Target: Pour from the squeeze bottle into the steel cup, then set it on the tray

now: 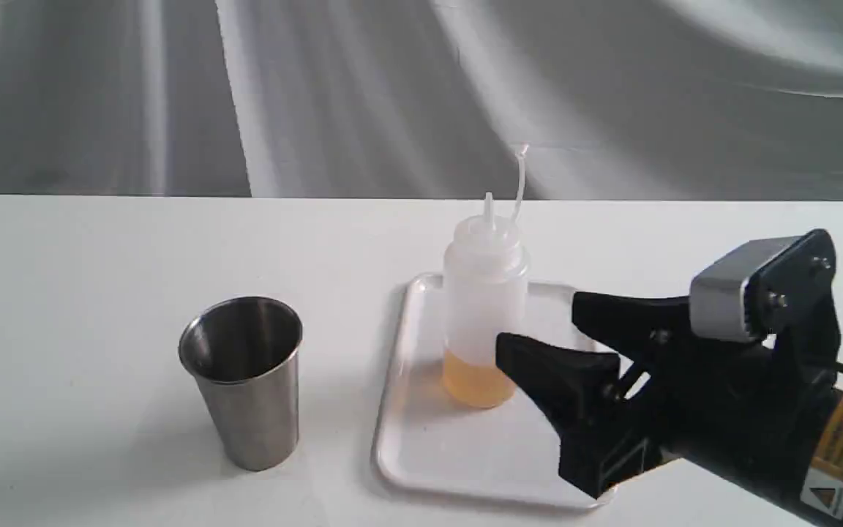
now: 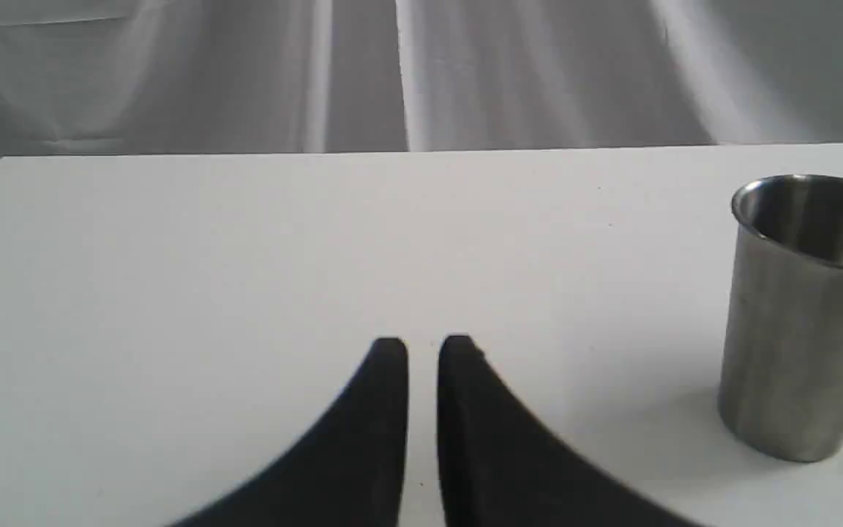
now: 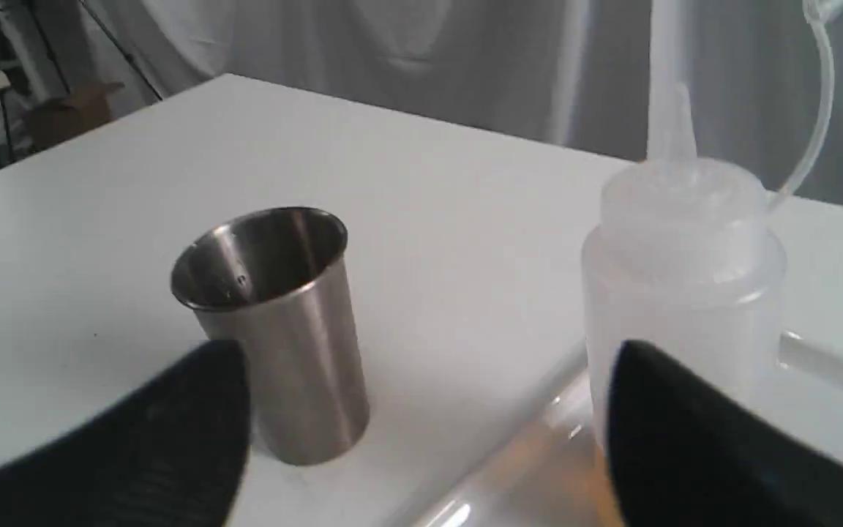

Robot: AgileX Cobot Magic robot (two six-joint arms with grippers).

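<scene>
The right arm reaches in low from the near right, its forearm sloping down toward the tray (image 1: 391,439). The right gripper (image 1: 543,326) is spread wide and pinches nothing. In the exterior view its nearer finger overlaps the lower part of the squeeze bottle (image 1: 481,300) and the other finger lies to the bottle's right; whether either touches the bottle cannot be told.

The bottle stands upright near the middle of the tray, with amber liquid (image 1: 471,384) low inside and its cap strap (image 1: 518,183) curving up beside the nozzle. The steel cup (image 1: 242,380) stands upright on the white surface (image 1: 85,293), left of the tray and apart from it.

The right wrist view shows what the exterior view does not: the bottle (image 3: 685,256) sits mostly behind one finger of the right gripper (image 3: 429,366), and the cup (image 3: 275,329) appears in the open gap between the fingers, farther off.

Only the left wrist view shows the left gripper (image 2: 422,350): its fingers are drawn almost together with a thin slit between them, empty, well above bare surface, with the cup (image 2: 802,315) off to its right.
</scene>
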